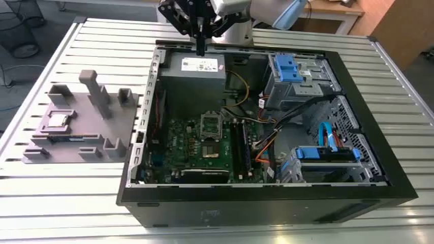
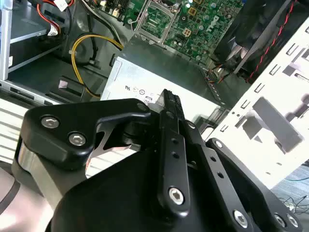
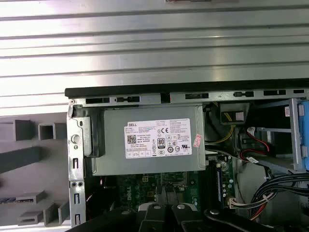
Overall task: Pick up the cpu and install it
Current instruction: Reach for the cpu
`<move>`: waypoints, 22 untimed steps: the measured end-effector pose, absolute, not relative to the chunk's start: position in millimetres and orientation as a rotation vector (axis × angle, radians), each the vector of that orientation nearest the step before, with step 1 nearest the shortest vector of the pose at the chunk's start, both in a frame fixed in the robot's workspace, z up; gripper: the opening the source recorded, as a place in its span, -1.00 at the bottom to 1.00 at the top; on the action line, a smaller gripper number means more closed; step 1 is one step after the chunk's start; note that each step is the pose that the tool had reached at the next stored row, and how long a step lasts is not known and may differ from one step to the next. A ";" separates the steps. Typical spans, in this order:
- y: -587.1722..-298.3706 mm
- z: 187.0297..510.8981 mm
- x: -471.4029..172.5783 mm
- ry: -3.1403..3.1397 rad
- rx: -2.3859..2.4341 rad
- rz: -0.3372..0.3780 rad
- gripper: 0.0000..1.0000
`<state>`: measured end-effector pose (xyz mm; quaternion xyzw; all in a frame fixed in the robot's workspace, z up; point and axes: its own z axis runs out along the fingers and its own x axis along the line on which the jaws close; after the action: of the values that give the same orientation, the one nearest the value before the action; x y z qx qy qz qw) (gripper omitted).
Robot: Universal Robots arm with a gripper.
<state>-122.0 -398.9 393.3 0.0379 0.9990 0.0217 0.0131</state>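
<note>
The gripper [image 1: 200, 47] hangs clenched and empty over the power supply [image 1: 196, 65] at one end of the open case [image 1: 271, 203], its fingers pressed together. The cpu [image 1: 58, 120] lies flat on the grey tray [image 1: 109, 129] on the slatted table [image 1: 68, 203], outside the case at the exterior view's left, well apart from the gripper and from the socket [image 1: 211, 123] on the motherboard [image 1: 183, 152]

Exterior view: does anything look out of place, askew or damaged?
Nothing stands out. The cpu lies flat in its recess on the grey fixture, at the exterior view's left of the open computer case. The gripper hangs shut and empty above the power supply.
</note>
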 end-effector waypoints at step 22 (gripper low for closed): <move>-398.9 393.3 -125.3 3.112 0.118 0.068 -0.79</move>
<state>-125.3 -398.9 393.3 0.0379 0.9990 0.0217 0.0131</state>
